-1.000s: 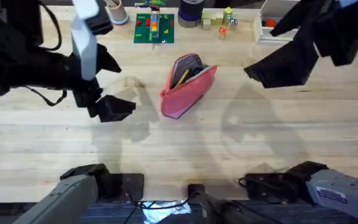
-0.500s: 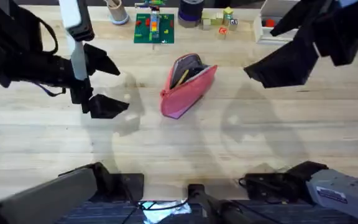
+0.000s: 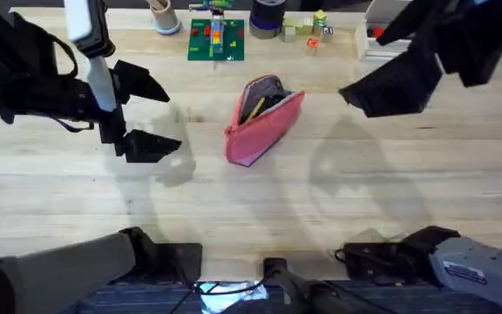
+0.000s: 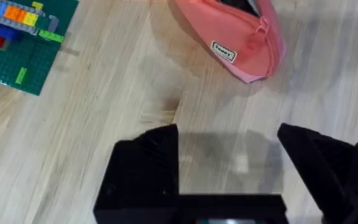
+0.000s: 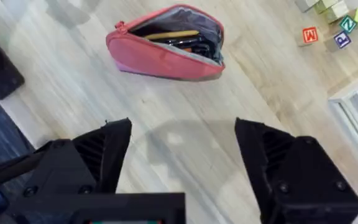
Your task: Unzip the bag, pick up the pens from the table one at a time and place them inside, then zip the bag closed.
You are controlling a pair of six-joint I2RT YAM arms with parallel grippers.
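The bag (image 3: 264, 119) lies on the table (image 3: 338, 209) near the middle of its width, closer to the far edge than the near one, set at a slant. Its zip is open at the far end, and the dark lining shows with the tan-yellow pen (image 5: 171, 35) and a dark pen (image 5: 188, 43) inside (the dark one is hard to make out against the lining).

The left gripper (image 3: 142, 118) hangs over the left part of the table, well apart from the bag, its black fingers (image 4: 145, 174) spread wide with nothing between them but bare planks. The right gripper (image 5: 182, 162) is over the right part, also clear of the bag, its fingers likewise wide apart and empty.

Along the far edge stand a green brick plate (image 3: 216, 39), a white cup (image 3: 162, 17), a dark round tub (image 3: 267, 16), small letter blocks (image 3: 310, 30) and a white tray (image 3: 382, 44) toward the far right corner. The bag's far end comes near the plate but does not touch it. Open planks run from the bag to the near edge, and on both sides of it.
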